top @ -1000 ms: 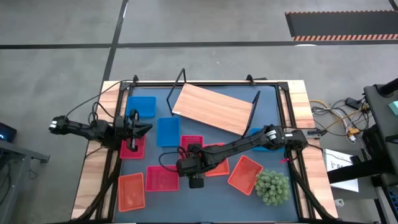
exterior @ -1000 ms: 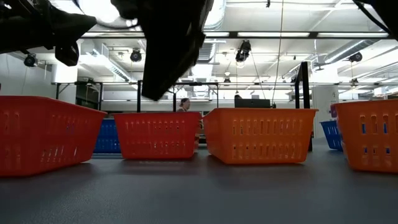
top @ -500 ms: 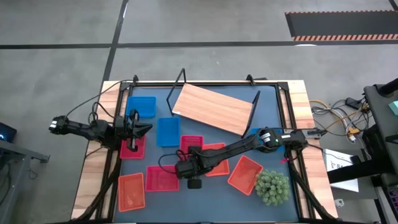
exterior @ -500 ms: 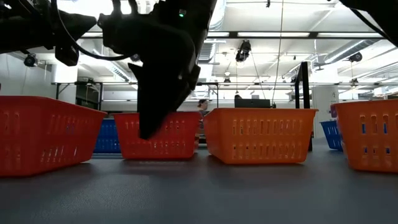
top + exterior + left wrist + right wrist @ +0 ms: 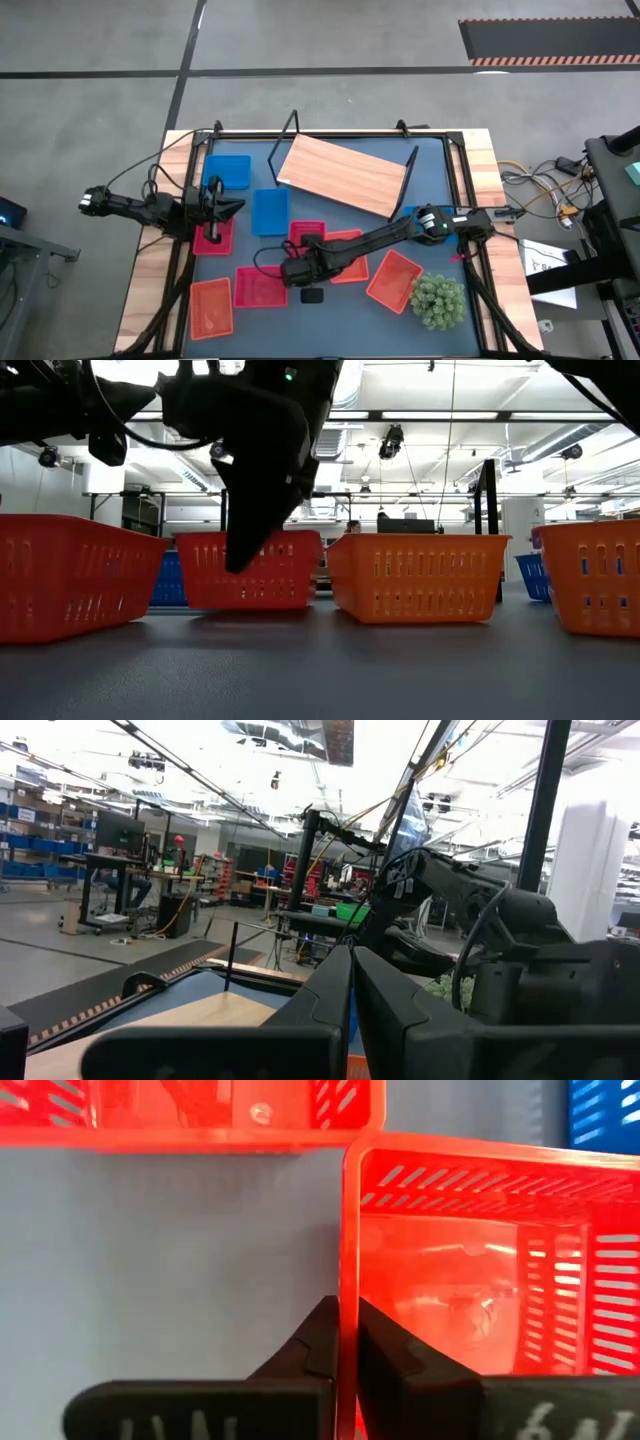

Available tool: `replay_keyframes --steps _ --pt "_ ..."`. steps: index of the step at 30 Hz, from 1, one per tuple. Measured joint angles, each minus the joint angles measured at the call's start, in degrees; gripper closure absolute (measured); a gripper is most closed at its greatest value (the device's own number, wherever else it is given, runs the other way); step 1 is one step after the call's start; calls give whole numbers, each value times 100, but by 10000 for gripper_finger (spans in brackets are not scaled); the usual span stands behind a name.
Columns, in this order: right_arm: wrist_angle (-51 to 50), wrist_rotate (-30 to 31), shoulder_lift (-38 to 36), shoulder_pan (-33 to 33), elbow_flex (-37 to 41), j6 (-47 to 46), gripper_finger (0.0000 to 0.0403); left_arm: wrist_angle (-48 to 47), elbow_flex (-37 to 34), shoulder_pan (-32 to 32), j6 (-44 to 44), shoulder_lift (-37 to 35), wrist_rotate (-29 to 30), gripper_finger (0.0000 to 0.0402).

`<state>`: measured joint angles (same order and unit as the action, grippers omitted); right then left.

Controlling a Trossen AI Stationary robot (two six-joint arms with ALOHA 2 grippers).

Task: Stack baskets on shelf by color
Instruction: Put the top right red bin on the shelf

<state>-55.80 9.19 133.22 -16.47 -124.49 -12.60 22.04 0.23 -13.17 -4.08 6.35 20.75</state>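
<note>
Several baskets dot the dark-blue tabletop point(image 5: 440, 180); right claw point(image 5: 345, 1342) clamps a red basket point(image 5: 470, 1270) wall, left claw point(image 5: 352, 982) closed.

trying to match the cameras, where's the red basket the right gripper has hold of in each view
High: red basket, front centre, right gripper on its edge.
Low: left of centre, raised, beside orange basket.
Left wrist: not in it.
Right wrist: wall between the fingers.
Shared landmark: right gripper.

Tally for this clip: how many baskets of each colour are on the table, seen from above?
Blue baskets: 3 (one partly hidden by the shelf)
Red baskets: 3
Orange baskets: 3
Total: 9 baskets visible; none is on the shelf yet.
</note>
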Motion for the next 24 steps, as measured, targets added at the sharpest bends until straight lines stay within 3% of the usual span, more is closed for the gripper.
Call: replay_keyframes --steps 6,12,18,24 --pt "-381 45 -108 13 -365 -59 394 0 0 0 1 0 2 402" --pt "-1044 499 -148 24 -1059 -24 394 0 0 2 1 0 2 402" --pt "-1232 1213 -542 155 -1010 133 394 0 0 2 1 1 4 402" --pt "-1225 1523 -646 752 -1018 530 394 -2 0 2 1 11 4 402"
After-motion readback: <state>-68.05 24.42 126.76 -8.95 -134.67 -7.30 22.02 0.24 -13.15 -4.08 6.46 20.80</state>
